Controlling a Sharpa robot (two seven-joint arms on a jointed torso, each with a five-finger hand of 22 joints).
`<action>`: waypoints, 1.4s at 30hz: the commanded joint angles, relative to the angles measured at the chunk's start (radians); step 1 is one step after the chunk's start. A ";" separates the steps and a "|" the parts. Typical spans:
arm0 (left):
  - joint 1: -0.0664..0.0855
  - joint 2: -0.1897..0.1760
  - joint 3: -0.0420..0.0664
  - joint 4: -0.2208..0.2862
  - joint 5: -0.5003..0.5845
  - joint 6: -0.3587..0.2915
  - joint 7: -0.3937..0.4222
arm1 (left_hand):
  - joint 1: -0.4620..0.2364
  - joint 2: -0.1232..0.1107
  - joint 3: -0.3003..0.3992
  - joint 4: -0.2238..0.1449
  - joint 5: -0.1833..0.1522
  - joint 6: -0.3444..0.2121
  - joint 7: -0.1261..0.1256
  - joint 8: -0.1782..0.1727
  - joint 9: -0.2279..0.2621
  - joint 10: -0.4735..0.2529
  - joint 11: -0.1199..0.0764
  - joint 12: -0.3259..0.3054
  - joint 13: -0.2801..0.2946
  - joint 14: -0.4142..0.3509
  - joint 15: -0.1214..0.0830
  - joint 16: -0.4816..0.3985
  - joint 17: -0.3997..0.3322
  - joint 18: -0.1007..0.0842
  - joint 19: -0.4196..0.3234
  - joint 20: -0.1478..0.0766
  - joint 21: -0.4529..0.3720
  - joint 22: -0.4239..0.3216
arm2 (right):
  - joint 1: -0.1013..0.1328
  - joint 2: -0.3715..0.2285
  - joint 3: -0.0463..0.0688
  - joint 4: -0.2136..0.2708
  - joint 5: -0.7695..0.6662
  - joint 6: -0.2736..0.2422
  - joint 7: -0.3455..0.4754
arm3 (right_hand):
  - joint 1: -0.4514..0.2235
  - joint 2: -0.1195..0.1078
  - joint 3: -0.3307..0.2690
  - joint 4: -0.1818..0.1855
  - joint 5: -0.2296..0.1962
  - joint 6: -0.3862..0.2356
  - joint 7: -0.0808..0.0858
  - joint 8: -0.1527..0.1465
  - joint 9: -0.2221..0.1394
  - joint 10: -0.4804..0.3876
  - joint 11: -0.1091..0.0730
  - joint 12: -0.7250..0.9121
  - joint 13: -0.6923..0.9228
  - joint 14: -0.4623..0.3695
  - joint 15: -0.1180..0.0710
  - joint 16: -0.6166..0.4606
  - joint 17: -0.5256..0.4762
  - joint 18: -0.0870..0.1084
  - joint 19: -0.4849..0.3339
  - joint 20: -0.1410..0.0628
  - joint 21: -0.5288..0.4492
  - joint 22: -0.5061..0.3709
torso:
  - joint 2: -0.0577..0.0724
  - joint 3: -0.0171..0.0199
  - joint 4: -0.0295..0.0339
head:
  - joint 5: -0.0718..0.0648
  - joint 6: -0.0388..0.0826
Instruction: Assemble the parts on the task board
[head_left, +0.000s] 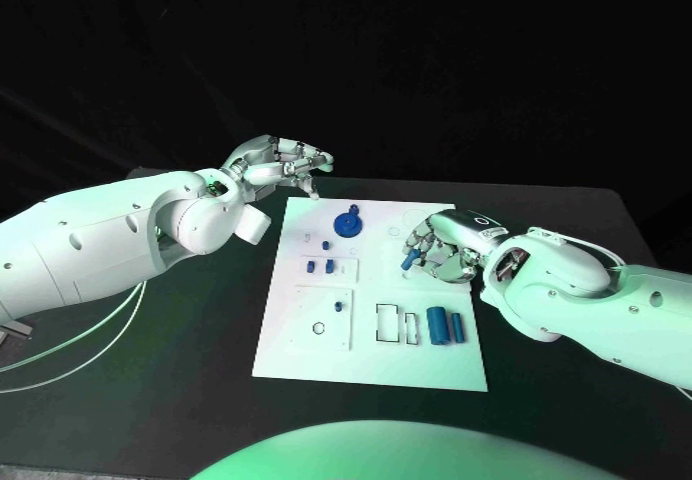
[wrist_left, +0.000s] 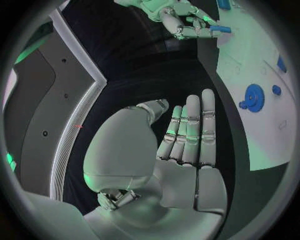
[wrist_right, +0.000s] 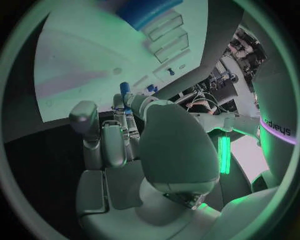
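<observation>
Two blue cylindrical parts lie at the near end of the flat white task board. R hand pinches a small blue peg over the board's right half, w/ slots just leftward. L hand is released, fingers partly curled, beyond the far-left corner, near the blue gear.

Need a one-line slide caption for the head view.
Right hand pinches a small blue part over the task board; left hand hovers open.
</observation>
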 joint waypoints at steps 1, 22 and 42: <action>0.000 0.003 0.000 -0.001 -0.003 0.004 0.004 | -0.006 0.001 0.001 0.004 0.007 -0.007 0.000 0.004 0.001 -0.008 0.003 0.005 -0.001 -0.005 0.000 -0.001 -0.001 0.014 0.002 0.004 -0.007 -0.001 | 0.011 -0.014 0.002 0.039 0.050 0.004 -0.007 | -0.010 0.003 0.009 -0.001 0.002 -0.001 0.003 0.078 0.070 0.002 0.004 -0.007 -0.001 0.023 -0.007 0.001 0.001 -0.009 0.003 -0.004 -0.003 0.002 | 0.000 0.0000 -0.0001 | 0.003 0.002; 0.000 0.031 0.000 -0.018 -0.001 0.013 0.004 | -0.005 0.002 0.003 0.003 0.008 -0.012 0.002 0.003 0.000 -0.010 0.003 0.007 -0.001 -0.005 0.000 -0.001 -0.001 0.014 0.003 0.004 -0.008 -0.002 | -0.064 0.206 -0.002 0.048 0.088 0.021 0.056 | -0.020 0.006 0.020 -0.014 0.001 -0.010 0.006 0.085 0.076 0.003 0.006 -0.015 -0.001 0.022 -0.006 -0.001 -0.003 -0.007 -0.002 -0.004 -0.014 0.000 | 0.001 -0.0006 0.0008 | 0.050 0.004; 0.000 0.038 0.000 -0.019 -0.001 0.016 0.001 | -0.005 0.002 0.003 0.003 0.008 -0.012 0.002 0.003 0.000 -0.010 0.003 0.007 -0.001 -0.005 0.000 -0.001 -0.001 0.014 0.003 0.004 -0.008 -0.002 | -0.119 0.281 -0.016 -0.035 -0.034 0.041 0.050 | -0.024 0.008 0.024 -0.022 0.001 -0.015 0.007 0.089 0.080 0.002 0.007 -0.018 -0.001 0.022 -0.005 -0.001 -0.002 -0.008 -0.002 -0.003 -0.014 0.001 | 0.002 -0.0002 -0.0003 | 0.062 -0.010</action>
